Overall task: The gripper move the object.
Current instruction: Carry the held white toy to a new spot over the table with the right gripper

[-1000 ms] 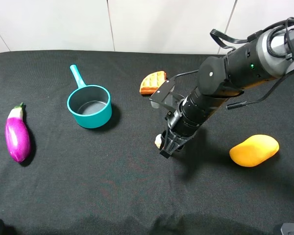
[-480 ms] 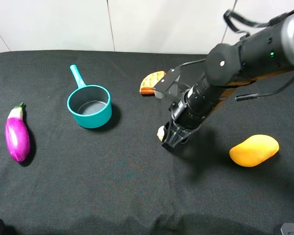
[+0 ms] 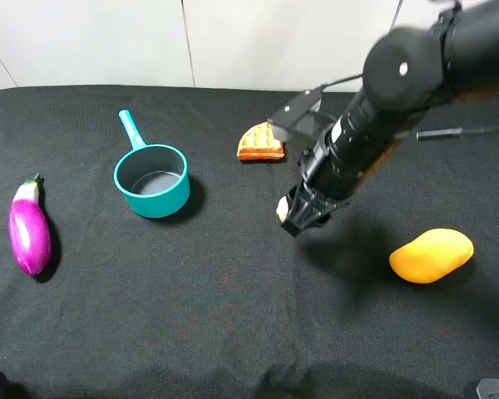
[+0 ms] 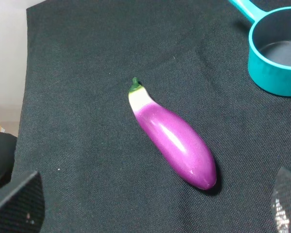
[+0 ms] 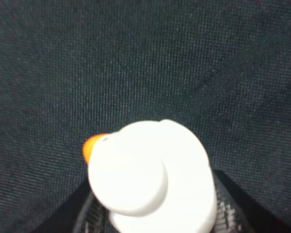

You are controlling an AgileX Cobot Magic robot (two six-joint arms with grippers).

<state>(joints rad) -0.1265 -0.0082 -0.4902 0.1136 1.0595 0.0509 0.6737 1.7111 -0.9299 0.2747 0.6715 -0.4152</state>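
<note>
You have the duck (image 3: 282,208) pinched in the right gripper (image 3: 303,214), apparently clear of the cloth (image 3: 191,316). Pickup looks done; setting it down remains.

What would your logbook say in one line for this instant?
right gripper: shut on duck | duck: held off the cloth | left gripper: open, above eggplant

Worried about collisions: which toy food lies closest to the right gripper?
The orange waffle slice, beyond the right gripper holding the duck; the mango and eggplant lie farther off.
</note>
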